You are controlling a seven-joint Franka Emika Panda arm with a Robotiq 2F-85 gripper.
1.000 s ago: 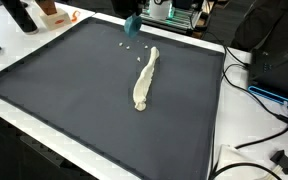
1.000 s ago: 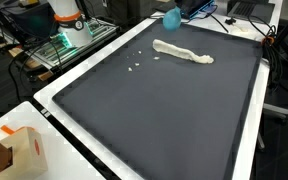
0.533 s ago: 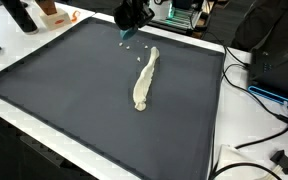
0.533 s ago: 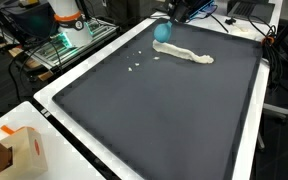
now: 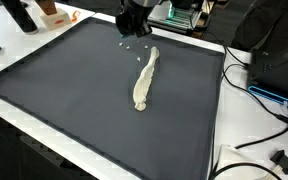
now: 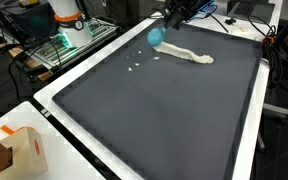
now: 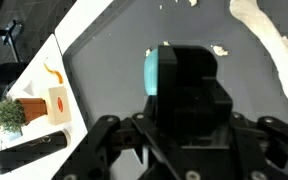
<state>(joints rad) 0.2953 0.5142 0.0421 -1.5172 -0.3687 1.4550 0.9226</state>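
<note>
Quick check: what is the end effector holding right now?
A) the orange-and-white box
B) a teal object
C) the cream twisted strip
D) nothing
B: a teal object sits between the fingers of the end effector, raised over the dark mat, while the cream strip lies flat on the mat, apart from it.

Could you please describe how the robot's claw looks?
The claw is matt black: in the wrist view a boxy block with angular linkage bars fanning out beneath it. In both exterior views it is a dark, chunky shape at the picture's top edge. No markings or cables can be made out. The teal object at its tip is not part of it.
</note>
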